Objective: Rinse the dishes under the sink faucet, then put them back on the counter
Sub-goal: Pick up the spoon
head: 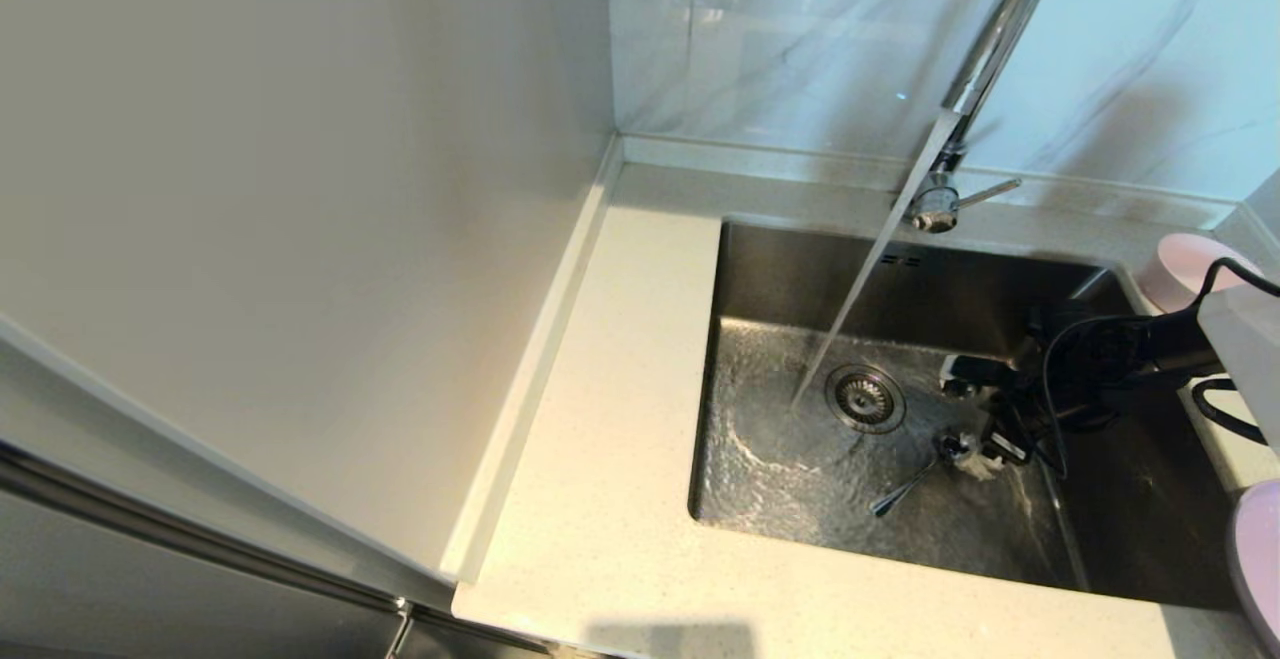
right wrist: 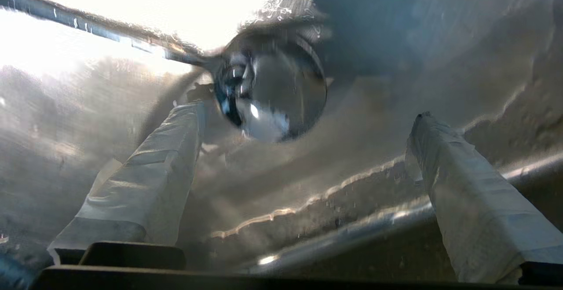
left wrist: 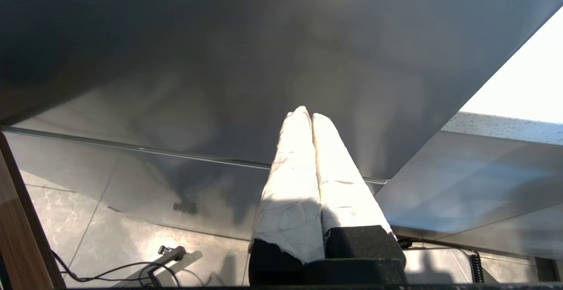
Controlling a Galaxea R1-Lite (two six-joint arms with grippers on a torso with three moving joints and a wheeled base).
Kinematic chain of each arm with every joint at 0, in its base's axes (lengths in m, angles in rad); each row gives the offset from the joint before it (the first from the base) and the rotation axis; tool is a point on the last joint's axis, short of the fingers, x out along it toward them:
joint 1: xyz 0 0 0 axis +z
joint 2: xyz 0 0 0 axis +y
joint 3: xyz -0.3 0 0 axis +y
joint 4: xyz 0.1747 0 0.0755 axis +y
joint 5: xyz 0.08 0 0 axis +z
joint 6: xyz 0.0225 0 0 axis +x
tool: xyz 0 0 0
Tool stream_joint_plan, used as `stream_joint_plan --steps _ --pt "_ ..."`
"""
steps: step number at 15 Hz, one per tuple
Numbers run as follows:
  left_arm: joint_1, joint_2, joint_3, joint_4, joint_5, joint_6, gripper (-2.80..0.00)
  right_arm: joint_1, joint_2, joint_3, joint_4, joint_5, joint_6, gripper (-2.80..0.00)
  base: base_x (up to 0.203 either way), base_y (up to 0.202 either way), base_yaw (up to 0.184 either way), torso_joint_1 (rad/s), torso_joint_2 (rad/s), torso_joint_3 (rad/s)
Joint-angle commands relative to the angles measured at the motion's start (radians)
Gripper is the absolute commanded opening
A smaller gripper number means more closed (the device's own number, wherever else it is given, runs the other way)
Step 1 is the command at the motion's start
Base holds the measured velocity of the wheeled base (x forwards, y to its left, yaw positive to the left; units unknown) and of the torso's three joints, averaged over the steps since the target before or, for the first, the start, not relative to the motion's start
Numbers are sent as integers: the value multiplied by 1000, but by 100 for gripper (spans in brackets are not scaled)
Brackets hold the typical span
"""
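Water runs from the chrome faucet point(head: 992, 44) into the steel sink point(head: 800, 274). The silver spoon point(head: 905, 487) lies on the wet sink floor, its round end point(right wrist: 272, 92) close beside one fingertip point(right wrist: 187, 111) of my right gripper point(head: 957, 414). That gripper point(right wrist: 308, 118) hangs low in the sink, open wide, with nothing between its fingers. The pale-pink bowl point(head: 1185, 269) stands on the counter to the right of the sink. An edge of the lilac plate point(head: 1262, 559) shows at the front right. My left gripper point(left wrist: 308, 115) is shut and empty, parked below the worktop.
The drain strainer point(head: 865, 397) sits mid-sink, just left of my right gripper. The cream counter point(head: 610, 419) stretches left of the sink up to a white side panel point(head: 300, 239). The faucet's lever point(head: 985, 192) sticks out to the right at its base.
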Motion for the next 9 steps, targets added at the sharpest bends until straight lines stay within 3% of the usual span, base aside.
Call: stream_joint_plan --steps 1,9 --pt "0 0 0 0 -1 -1 -280 6 15 -18 2 2 -5 0 0 0 0 0 0 0" --pt "0 0 0 0 1 -1 -280 9 30 -33 2 2 -4 0 0 0 0 0 0 0"
